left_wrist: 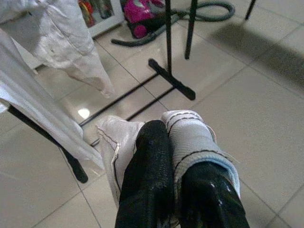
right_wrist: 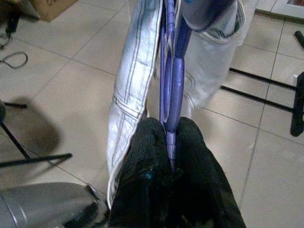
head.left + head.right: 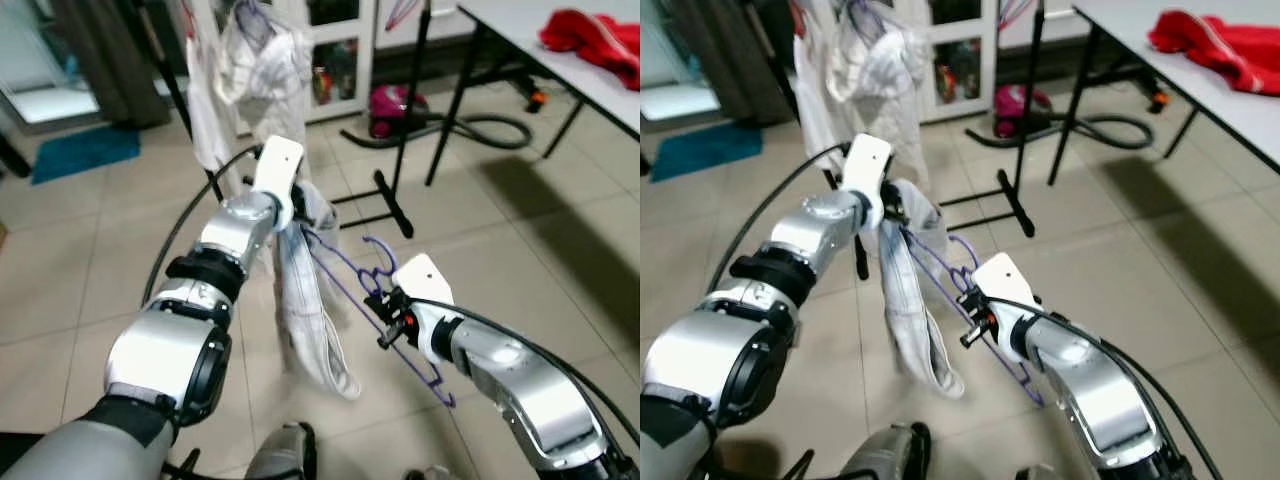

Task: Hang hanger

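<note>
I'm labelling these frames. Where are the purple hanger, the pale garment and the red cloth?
purple hanger (image 3: 345, 268): left eye view, on its wire arm.
pale garment (image 3: 305, 320): left eye view, mid hanging fabric.
red cloth (image 3: 592, 38): left eye view, its middle.

Floor: beige tiles (image 3: 480, 260)
Furniture: grey table (image 3: 560, 60), black clothes rack (image 3: 385, 195)
Also: pink vacuum cleaner (image 3: 395, 108), teal mat (image 3: 85, 150)

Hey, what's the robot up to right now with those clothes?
The robot is handling a pale denim garment and a purple hanger, held out over the tiled floor. Its left gripper is shut on the top of the garment, which hangs down limp. Its right gripper is shut on the hanger, whose far end reaches into the garment. A black clothes rack with white clothes stands just ahead; the hanger is not on it yet.
</note>
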